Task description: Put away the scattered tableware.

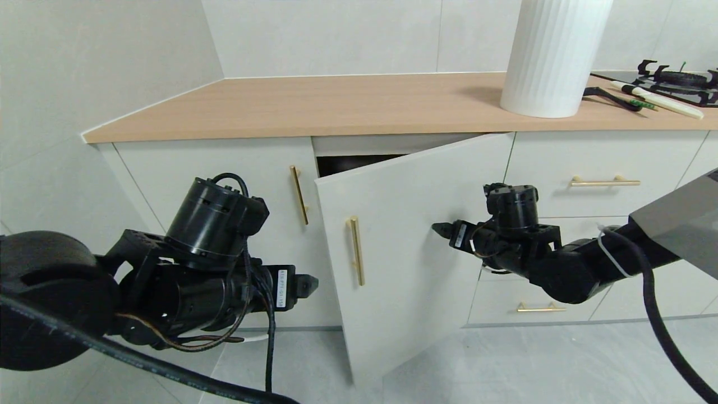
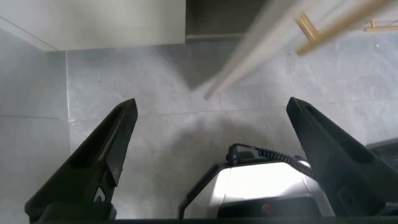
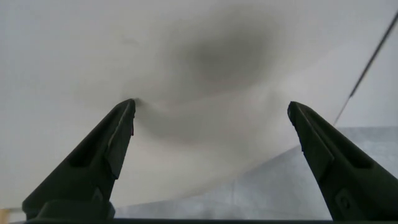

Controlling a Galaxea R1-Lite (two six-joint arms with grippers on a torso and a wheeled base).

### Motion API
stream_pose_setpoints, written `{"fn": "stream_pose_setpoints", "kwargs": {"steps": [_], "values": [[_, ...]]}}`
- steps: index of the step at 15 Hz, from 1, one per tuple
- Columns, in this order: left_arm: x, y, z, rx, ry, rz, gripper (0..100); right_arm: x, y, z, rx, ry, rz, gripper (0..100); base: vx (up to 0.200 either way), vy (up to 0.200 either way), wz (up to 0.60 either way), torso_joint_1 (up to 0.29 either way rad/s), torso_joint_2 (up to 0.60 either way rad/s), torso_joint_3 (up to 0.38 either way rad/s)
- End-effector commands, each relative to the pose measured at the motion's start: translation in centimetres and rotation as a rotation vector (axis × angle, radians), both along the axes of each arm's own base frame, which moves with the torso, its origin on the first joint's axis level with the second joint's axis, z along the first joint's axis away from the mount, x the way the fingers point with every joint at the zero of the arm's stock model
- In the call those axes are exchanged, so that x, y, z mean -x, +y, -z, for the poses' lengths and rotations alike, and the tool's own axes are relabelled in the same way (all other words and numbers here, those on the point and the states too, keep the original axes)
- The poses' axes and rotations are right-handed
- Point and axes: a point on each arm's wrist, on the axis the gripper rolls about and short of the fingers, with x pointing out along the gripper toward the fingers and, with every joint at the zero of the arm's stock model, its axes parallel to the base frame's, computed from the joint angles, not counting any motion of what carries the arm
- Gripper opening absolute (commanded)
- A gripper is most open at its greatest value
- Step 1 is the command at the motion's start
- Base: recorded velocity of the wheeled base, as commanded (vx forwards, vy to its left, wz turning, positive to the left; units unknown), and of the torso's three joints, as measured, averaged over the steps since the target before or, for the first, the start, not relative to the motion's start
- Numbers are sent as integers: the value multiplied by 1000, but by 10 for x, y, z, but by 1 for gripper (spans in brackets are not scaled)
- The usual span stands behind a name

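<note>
- The scattered tableware [image 1: 656, 101] lies at the far right end of the worktop [image 1: 314, 104], beside the hob [image 1: 681, 78] and well away from both arms
- The step in hand looks like pushing shut the cupboard door [image 1: 415, 235], which stands ajar with a dark gap at its top
- The right hand [image 1: 443, 229] is spread open and holds nothing; it points at the door's front face, very close to it, and I cannot tell whether it touches
- The left hand [image 1: 307, 285] is also spread open and empty, low down beside the door's free edge
- To do it well: press the front face to shut the door; follow the hinge's arc and keep the other arm out of the swing
- Count: two hands, one door ajar, four gold handles, one white ribbed vessel [image 1: 552, 56], and seemingly three utensils, though they are too small to be sure
</note>
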Motion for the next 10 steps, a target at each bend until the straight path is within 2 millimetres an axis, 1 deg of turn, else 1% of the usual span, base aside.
{"fn": "stream_pose_setpoints", "kwargs": {"steps": [1, 7, 10], "values": [[0, 0, 0, -1, 0, -1, 100, -9, 4, 9, 4, 4, 24, 100, 0, 0, 0, 0, 0, 0], [0, 0, 0, -1, 0, -1, 100, -31, 12, 19, -4, -71, 140, 100, 0, 0, 0, 0, 0, 0], [0, 0, 1, -2, 3, 0, 100, -35, 12, 21, -5, -83, 159, 100, 0, 0, 0, 0, 0, 0]]}}
